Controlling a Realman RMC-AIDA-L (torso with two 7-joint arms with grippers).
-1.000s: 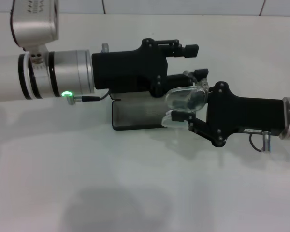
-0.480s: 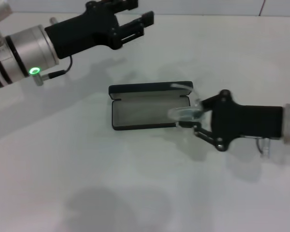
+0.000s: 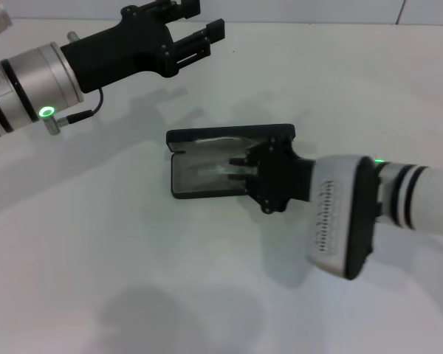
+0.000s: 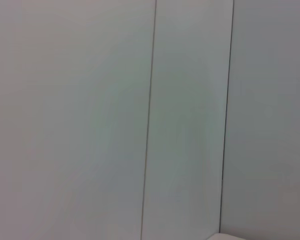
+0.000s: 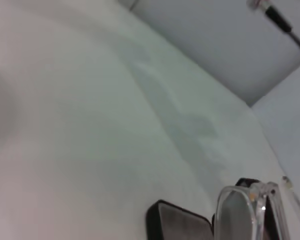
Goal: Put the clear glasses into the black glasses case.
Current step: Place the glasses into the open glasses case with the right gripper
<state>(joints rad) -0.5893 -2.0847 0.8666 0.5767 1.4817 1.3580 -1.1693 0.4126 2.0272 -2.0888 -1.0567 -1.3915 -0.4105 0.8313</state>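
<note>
Black glasses case (image 3: 207,168) lies open; right gripper (image 3: 240,168) grasps clear glasses (image 5: 240,212) over its lining.

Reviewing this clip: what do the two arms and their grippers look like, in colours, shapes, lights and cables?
Left gripper: black, blocky, angular, on a silver cylindrical wrist with black rings, a glowing green ring light and a thin black cable. Right gripper: black, angular linkage with visible screws, joined to a white arm segment with a black band, ribbed vent slots, black stripes and a small green light.

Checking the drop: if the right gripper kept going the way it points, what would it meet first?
Probably the grey lining of the open black glasses case; the right gripper points into it with the clear glasses. Depth is unclear.
</note>
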